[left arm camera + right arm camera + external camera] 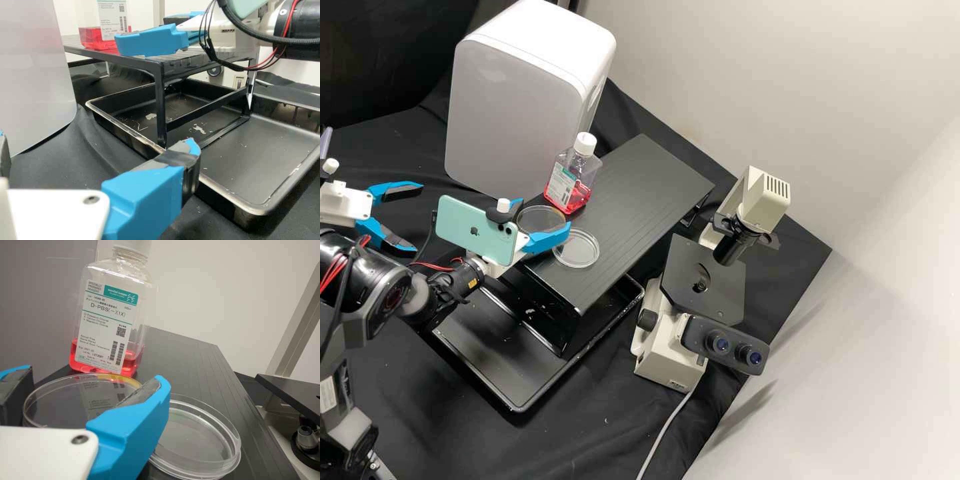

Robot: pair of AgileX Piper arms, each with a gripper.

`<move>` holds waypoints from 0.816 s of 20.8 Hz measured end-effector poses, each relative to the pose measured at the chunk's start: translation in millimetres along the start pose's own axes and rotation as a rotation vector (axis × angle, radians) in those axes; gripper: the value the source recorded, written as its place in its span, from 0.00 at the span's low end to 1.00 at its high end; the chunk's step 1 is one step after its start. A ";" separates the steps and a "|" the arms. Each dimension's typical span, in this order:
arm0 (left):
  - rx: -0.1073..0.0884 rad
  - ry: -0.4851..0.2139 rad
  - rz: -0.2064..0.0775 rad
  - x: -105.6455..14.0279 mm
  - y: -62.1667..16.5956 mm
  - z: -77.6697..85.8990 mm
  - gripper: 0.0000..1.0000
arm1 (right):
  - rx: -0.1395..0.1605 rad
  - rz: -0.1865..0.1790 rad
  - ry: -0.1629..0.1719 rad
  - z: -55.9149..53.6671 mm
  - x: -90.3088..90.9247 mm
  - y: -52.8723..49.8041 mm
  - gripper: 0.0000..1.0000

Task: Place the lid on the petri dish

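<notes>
A clear round lid (540, 219) (65, 405) sits between the two blue fingers of my right gripper (532, 223) (80, 400), which is shut on it just over the black raised shelf (640, 193). The open petri dish (577, 248) (200, 440) lies flat on the shelf right beside the lid, toward the microscope; their rims look close or overlapping. My left gripper (403, 213) (95, 170) stands open with nothing in it, out at the left over the black cloth, level with the tray. One right gripper finger (150, 40) shows above the shelf edge.
A bottle of pink liquid (570, 177) (112, 320) stands on the shelf just behind the lid. A large white box (520, 93) is behind it. The shelf stands in a black metal tray (520, 373) (260, 165). A microscope (707, 287) stands to the right.
</notes>
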 end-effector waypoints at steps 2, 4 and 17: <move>0.000 0.000 0.000 0.0 0.0 0.0 1.00 | 0.000 0.000 0.000 0.0 0.0 0.0 0.00; 0.000 0.000 0.000 0.0 0.0 0.0 1.00 | 0.000 0.001 -0.001 0.3 0.1 0.2 0.00; -0.001 0.002 -0.005 0.3 -1.1 -0.4 1.00 | 0.039 0.107 0.009 1.8 -11.7 22.1 0.00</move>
